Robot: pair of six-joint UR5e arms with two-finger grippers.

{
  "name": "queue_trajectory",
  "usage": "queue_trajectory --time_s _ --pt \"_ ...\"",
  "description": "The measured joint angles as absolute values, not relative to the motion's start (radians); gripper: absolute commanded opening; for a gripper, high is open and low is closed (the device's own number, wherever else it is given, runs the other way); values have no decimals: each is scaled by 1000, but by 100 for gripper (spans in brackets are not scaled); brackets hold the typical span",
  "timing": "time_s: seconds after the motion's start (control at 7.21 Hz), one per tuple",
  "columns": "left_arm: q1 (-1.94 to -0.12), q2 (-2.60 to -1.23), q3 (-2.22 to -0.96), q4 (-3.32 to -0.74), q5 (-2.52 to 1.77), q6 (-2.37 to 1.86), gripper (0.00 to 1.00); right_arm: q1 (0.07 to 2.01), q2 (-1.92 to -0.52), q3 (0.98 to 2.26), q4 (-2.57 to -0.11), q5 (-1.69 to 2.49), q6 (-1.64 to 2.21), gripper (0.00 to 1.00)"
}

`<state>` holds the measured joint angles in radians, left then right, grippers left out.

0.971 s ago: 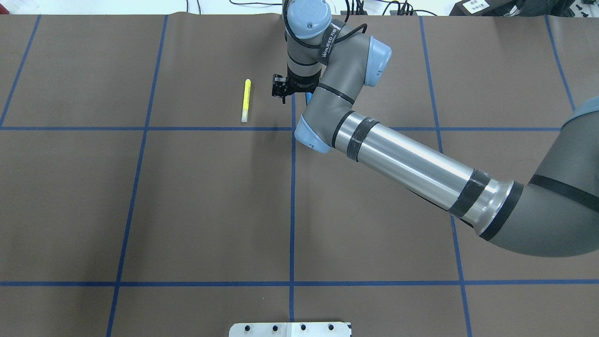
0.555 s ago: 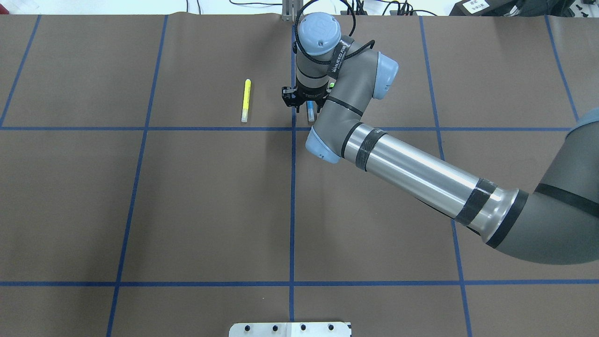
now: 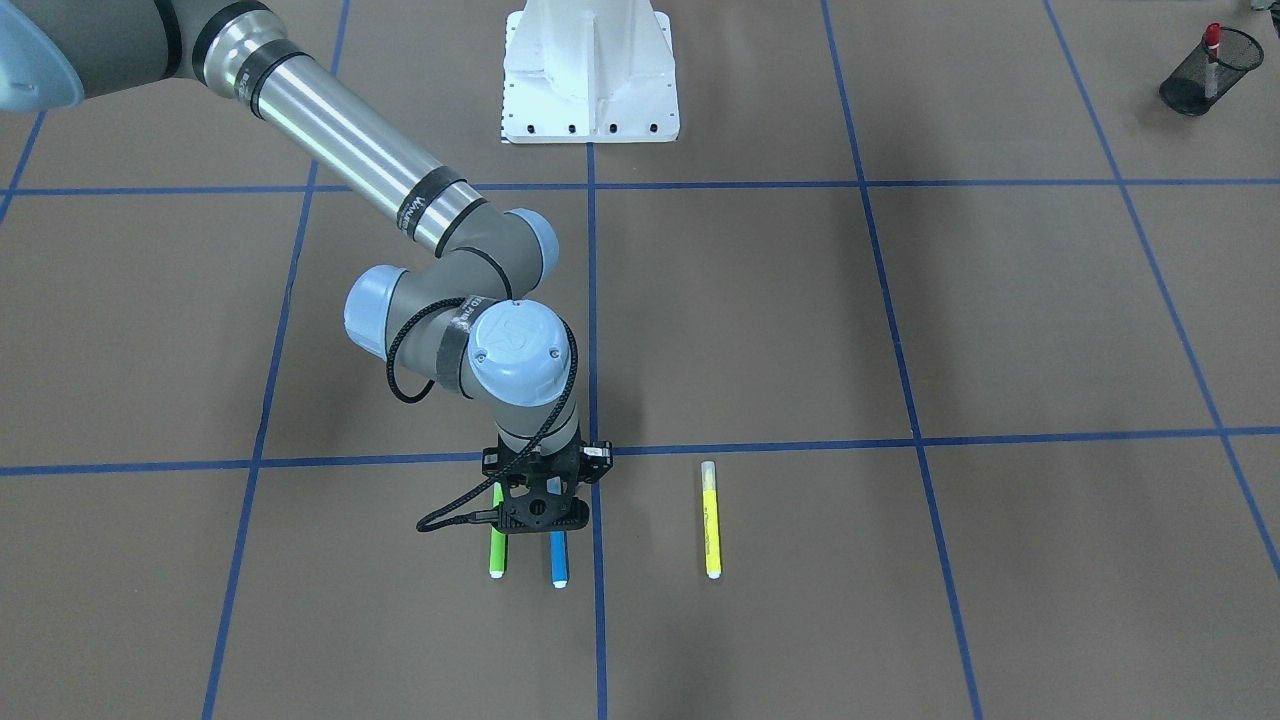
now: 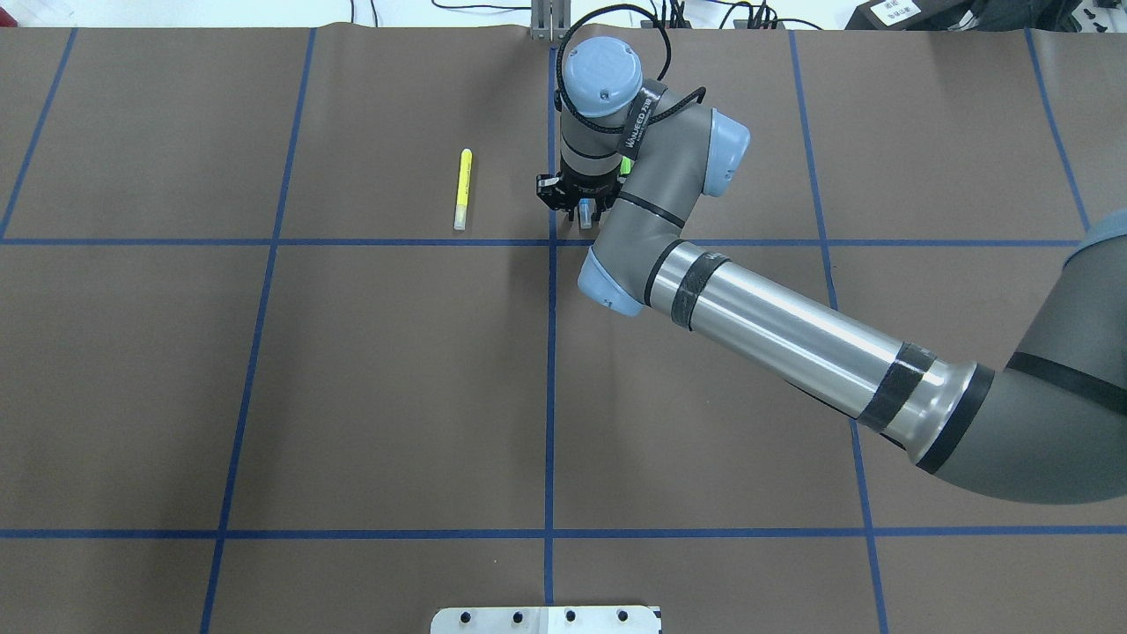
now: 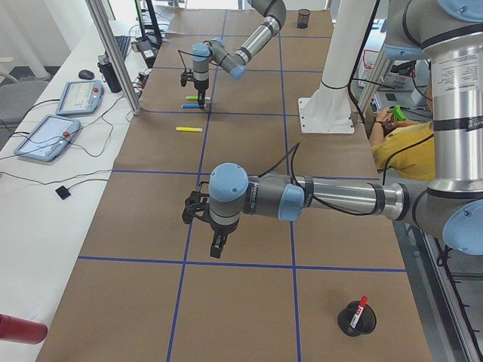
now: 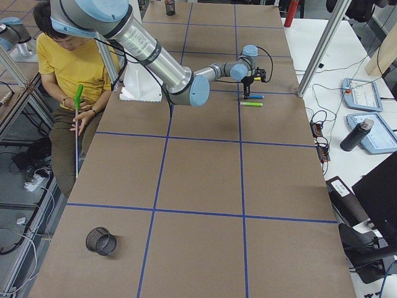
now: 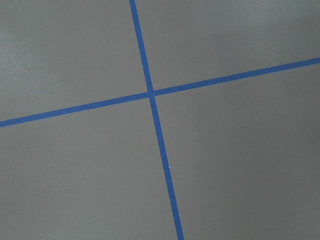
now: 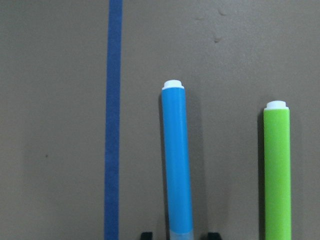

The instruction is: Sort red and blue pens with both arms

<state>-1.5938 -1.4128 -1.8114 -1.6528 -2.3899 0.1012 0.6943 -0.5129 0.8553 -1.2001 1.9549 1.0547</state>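
Note:
The blue pen lies flat on the brown table beside a blue tape line, also seen from the front and partly from overhead. My right gripper hangs straight over its capped end, closing, one fingertip on each side and clear of the barrel; it shows too in the front view and overhead. The red pen stands in a black mesh cup at the table's left end. My left gripper hovers over bare table there; I cannot tell its state.
A lime green marker lies parallel to the blue pen on its right. A yellow marker lies further left. A second mesh cup stands at the right end. A person in yellow sits beside the white pedestal.
My right gripper has swung right across the tape line and come down over the blue pen's end. The yellow marker has not moved.

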Motion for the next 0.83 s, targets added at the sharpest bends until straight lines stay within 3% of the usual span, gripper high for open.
queue_trajectory --time_s 0.14,0.28,0.42,0.83 --pt "-1594 -1413 -1812 -1653 -2390 101 100 693 -513 856 -1202 1955 1054 36" --pt "-1594 -1413 -1812 -1654 -2390 101 100 692 -514 857 -1203 1955 1052 25" --pt "-1594 -1413 -1812 -1653 -2390 101 100 692 -514 858 -1204 1956 1048 1" --pt "-1594 -1413 -1813 -1653 -2390 101 100 692 -515 868 -1204 1956 1014 0"
